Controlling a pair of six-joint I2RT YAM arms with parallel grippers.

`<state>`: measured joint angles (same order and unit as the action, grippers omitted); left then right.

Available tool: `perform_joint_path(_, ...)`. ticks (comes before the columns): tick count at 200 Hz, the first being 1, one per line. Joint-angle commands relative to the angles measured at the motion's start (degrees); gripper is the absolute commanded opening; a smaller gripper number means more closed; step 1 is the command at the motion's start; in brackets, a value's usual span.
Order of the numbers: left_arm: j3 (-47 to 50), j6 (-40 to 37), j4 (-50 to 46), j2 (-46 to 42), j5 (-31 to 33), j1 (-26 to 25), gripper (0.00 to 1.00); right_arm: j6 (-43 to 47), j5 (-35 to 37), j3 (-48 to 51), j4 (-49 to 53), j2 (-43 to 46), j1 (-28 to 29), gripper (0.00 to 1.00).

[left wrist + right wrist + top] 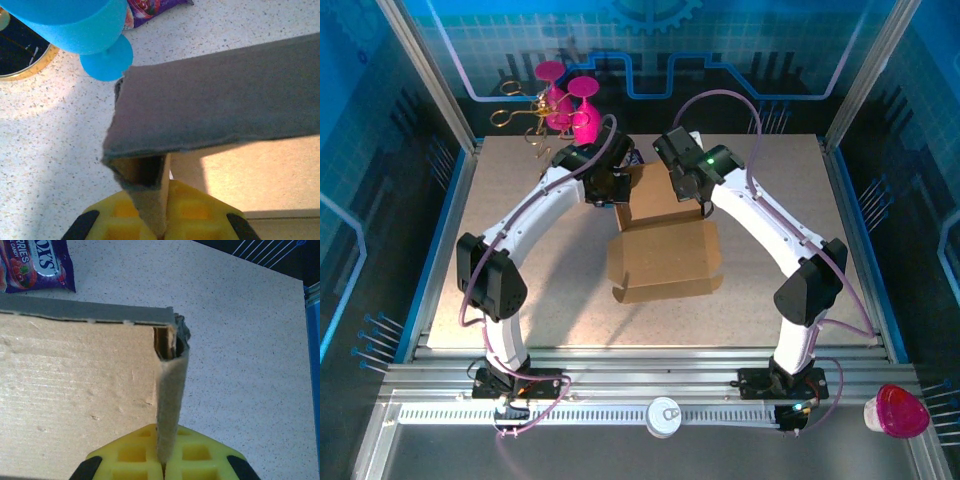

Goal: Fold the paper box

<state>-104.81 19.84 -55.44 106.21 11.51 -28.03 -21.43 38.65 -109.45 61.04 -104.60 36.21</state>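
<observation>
As the paper box point(665, 250) lies between them, left fingers point(119, 212) pinch one wall, right fingers point(131, 454) the opposite

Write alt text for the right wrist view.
The right hand pinches a flap of the brown paper box, seen edge-on, while the box's wide panel stretches left. A purple snack packet lies on the speckled table beyond.
</observation>
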Motion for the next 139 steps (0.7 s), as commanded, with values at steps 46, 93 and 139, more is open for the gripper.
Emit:
perform_joint_path(46, -4.3, 0.3, -5.0, 0.4, 10.7, -1.5, 0.00, -0.6, 0.0, 0.1, 0.3, 1.9, 0.1, 0.00)
perform_joint_path(93, -6.1, 1.1, -5.4, 0.1, 9.5, -1.7, 0.00, -1.0, 1.0, 1.7, -0.6, 2.5, 0.2, 0.00)
perform_joint_path(139, -8.1, 1.6, -6.0, 0.7, 7.6, -1.7, 0.00, -1.0, 1.4, 3.2, -1.6, 3.0, -0.2, 0.00)
